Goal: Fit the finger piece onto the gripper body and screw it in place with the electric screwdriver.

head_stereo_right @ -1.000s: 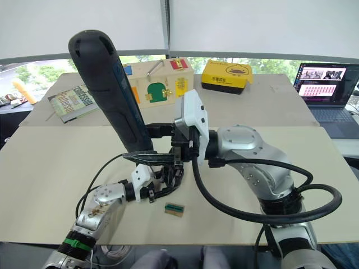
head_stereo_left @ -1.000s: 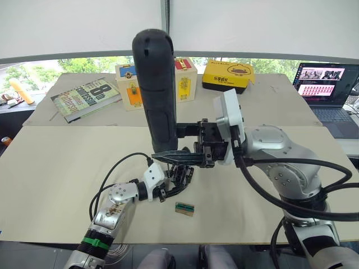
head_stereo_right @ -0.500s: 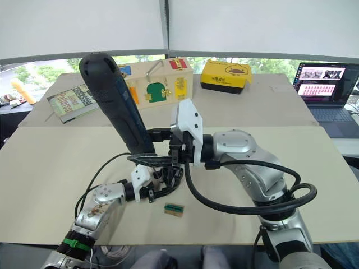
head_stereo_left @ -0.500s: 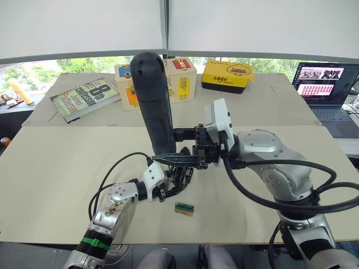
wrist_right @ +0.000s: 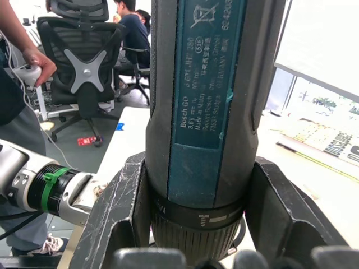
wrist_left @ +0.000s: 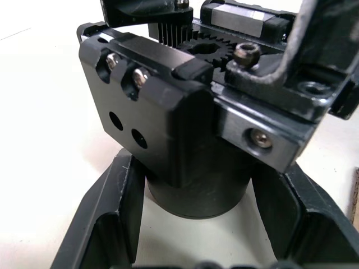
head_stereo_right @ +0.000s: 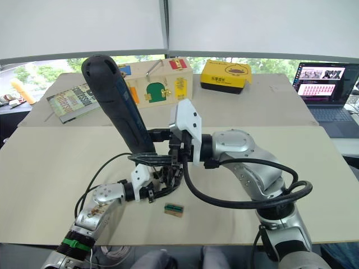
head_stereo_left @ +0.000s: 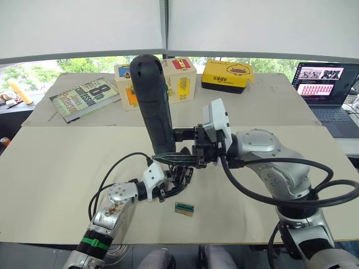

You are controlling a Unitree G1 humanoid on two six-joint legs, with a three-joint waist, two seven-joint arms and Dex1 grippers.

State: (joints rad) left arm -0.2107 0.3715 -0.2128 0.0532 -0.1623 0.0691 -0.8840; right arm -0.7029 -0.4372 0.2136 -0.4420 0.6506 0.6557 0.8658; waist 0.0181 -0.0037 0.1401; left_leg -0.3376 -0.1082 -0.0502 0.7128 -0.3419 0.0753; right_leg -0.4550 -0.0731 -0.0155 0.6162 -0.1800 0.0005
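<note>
Screwdriver (head_stereo_left: 152, 103) stands upright over the desk (head_stereo_left: 50, 179), clamped in our right tool (head_stereo_left: 178, 147) above the gripper body (wrist_left: 168, 112) pinched in our left tool (head_stereo_left: 168, 186); any tilt could slip the bit.

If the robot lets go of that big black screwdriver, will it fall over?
Probably. The electric screwdriver stands tall on a thin tip over the gripper body, so it looks top-heavy. Only the right gripper steadies it. Being round, it would likely roll on the table.
</note>
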